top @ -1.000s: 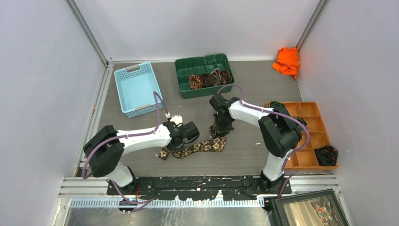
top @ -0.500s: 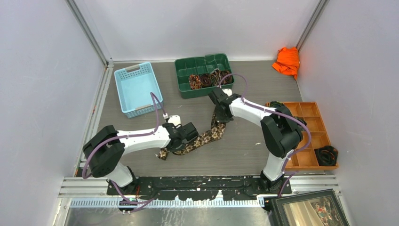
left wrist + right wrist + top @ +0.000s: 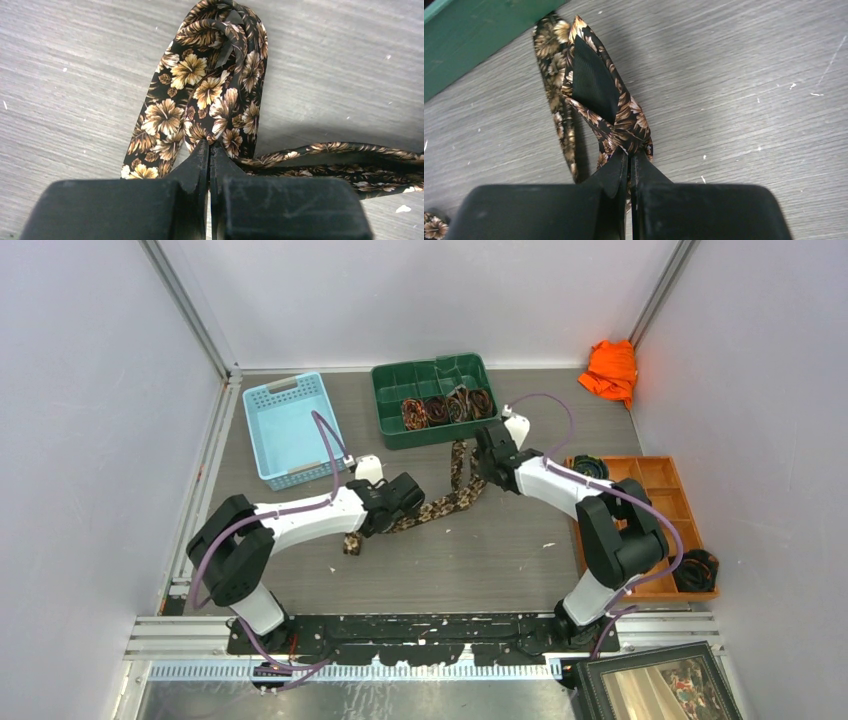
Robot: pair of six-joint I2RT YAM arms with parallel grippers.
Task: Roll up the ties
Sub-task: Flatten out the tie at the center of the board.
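The left gripper (image 3: pixel 387 520) is pinched shut on the tie (image 3: pixel 440 508). In the left wrist view its tips (image 3: pixel 209 147) meet with hardly a gap, and the flowery cloth (image 3: pixel 200 95) is caught there. Just ahead of the tips the tie lies folded in a long loop. A thin part of it runs off to the right of the hand.

The right gripper (image 3: pixel 479 477) is pinched shut on the tie too. In the right wrist view its tips (image 3: pixel 629 155) hold a folded bit of the tie (image 3: pixel 594 80), with the plain black back side showing. The pointed end lies just ahead of this hand.

The tie hangs between the two hands, and its far end lies behind the left hand, on the table (image 3: pixel 500 550).

The wall of the green bin (image 3: pixel 469 35) is close ahead of the right hand, on its left. Rolled ties (image 3: pixel 445 407) sit in that bin. To the right of this hand the table is bare wood.

The blue basket (image 3: pixel 262 430) is to the left of the left hand, well apart from it. The orange tray (image 3: pixel 660 502) sits to the right of the right arm, near its elbow. The orange cloth (image 3: pixel 610 370) is far off in the back corner. Between the two hands and the arm bases there is bare table.
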